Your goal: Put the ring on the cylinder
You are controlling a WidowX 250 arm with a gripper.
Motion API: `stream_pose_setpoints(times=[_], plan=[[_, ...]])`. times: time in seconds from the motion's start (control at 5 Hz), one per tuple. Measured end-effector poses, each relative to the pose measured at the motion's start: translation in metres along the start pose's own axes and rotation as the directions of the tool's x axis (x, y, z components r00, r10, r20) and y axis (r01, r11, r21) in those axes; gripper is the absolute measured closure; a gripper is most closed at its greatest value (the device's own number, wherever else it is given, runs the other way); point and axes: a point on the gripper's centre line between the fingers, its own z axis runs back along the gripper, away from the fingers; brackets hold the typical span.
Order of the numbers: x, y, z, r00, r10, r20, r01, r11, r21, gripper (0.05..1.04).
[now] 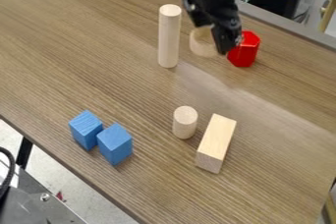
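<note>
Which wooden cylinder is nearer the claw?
The tall cylinder, close by the claw; the short one stands farther off, beside the long wooden block.

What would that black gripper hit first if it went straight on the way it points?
Probably the wooden ring, which shows right by the gripper as it points down toward the table. The red block looks close too, and depth is unclear from this angle.

One camera looks down at a slant over the table (85, 61).
</note>
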Motion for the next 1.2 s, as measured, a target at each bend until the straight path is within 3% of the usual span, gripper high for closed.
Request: stream_pose_setpoints(times=[0.4, 0.6, 1.2], plan=[[0.028, 0.038, 0.024, 0.998, 0.053, 0.033, -0.056, 0.993, 0.105, 0.333], [0.03, 0.061, 0.027, 0.994, 0.099, 0.036, -0.103, 0.982, 0.156, 0.333], [0.005, 0.089, -0.001, 0.986, 0.163, -0.034, -0.154, 0.971, 0.182, 0.333]])
